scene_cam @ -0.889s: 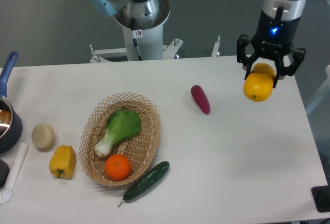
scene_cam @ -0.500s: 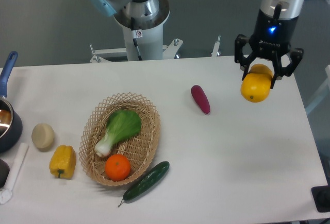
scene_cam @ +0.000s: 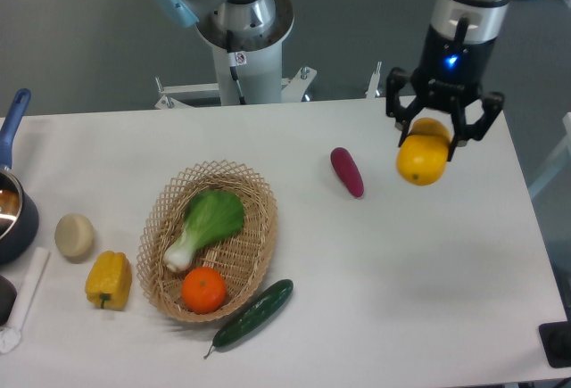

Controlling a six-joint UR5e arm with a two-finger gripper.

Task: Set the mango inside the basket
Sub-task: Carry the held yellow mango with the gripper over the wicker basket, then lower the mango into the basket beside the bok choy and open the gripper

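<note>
The gripper (scene_cam: 426, 132) is pinching the mango (scene_cam: 422, 159), its dark fingers (scene_cam: 401, 117) pressed against the upper part of the fruit while most of the yellow-orange body hangs below them, lifted clear of the white table (scene_cam: 419, 263). Taking the basket (scene_cam: 259, 233) as the landmark, the mango is well off to its right and farther back, above the right part of the table. Between the basket and the mango, nearer the mango, a purple sweet potato (scene_cam: 347, 171) lies on the tabletop. Inside the basket a green bok choy (scene_cam: 205, 224) lies slanted across the middle, and an orange (scene_cam: 203, 289) sits at the near end. A cucumber (scene_cam: 253, 313) lies just outside the basket's near right rim, seemingly touching it. To the basket's left are a yellow bell pepper (scene_cam: 108, 279) and, a little farther back, a pale round potato (scene_cam: 74, 235). Well beyond those, at the table's left edge, is a dark pot (scene_cam: 13, 211) with a blue handle.
</note>
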